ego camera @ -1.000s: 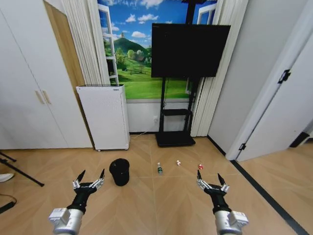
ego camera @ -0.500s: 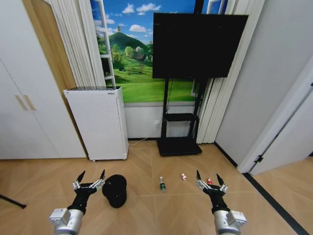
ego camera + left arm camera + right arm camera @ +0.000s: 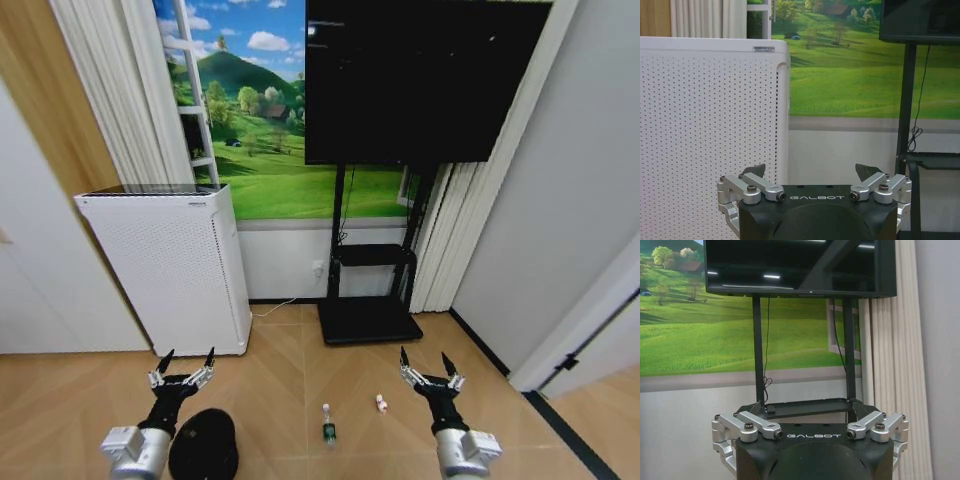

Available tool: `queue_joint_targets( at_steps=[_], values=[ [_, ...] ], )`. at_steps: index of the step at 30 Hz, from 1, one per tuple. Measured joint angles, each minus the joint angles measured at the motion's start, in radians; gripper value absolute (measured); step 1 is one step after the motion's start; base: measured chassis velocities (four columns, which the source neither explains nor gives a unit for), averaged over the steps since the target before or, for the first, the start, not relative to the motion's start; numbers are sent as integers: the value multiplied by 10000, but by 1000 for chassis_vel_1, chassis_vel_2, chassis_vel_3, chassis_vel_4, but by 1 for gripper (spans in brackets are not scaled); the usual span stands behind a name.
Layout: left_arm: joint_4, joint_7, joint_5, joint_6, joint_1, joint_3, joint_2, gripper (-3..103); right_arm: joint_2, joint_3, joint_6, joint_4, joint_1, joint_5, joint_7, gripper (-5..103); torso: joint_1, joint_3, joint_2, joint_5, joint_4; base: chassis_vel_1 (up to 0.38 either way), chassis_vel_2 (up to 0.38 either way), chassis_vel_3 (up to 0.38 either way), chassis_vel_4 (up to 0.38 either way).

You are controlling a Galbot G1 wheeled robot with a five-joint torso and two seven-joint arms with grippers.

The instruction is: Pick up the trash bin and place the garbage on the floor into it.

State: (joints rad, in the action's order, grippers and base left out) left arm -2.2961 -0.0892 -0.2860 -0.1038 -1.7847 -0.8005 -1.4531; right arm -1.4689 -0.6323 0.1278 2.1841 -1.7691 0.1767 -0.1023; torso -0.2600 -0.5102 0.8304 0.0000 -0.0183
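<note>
trash bin [image 3: 203,449] on floor | air purifier [image 3: 165,270] behind (upright) | bottle [image 3: 327,430] beside

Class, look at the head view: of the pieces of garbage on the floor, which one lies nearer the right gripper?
The small red-and-white piece: it lies just beside the right gripper, while the bottle with its green label lies farther toward the trash bin.

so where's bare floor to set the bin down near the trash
Bare floor lies between the bin and the bottle, and left of the bin before the air purifier. It is tighter from the bottle to the red-and-white piece, beside the right gripper.
</note>
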Motion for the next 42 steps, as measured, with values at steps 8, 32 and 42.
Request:
queue_joint_targets(
  at_steps=[8, 32, 42],
  values=[
    [31, 207, 59, -12, -57, -60, -13, 98, 75, 15, 102, -25, -98, -72, 113, 100, 8, 4, 2, -3, -1, -59, 96, 30, -80],
    [20, 366, -246, 240, -173, -409, 128, 100, 26, 45, 267, -310, -90, -260, 87, 100, 176, 212, -369, 0, 0, 16, -23, -13, 13],
    [58, 300, -122, 388, -206, -359, -56, 100, 119, 67, 264, -345, -35, -202, 78, 100, 372, 471, -824, 0, 0, 0, 0, 0, 0]
  ],
)
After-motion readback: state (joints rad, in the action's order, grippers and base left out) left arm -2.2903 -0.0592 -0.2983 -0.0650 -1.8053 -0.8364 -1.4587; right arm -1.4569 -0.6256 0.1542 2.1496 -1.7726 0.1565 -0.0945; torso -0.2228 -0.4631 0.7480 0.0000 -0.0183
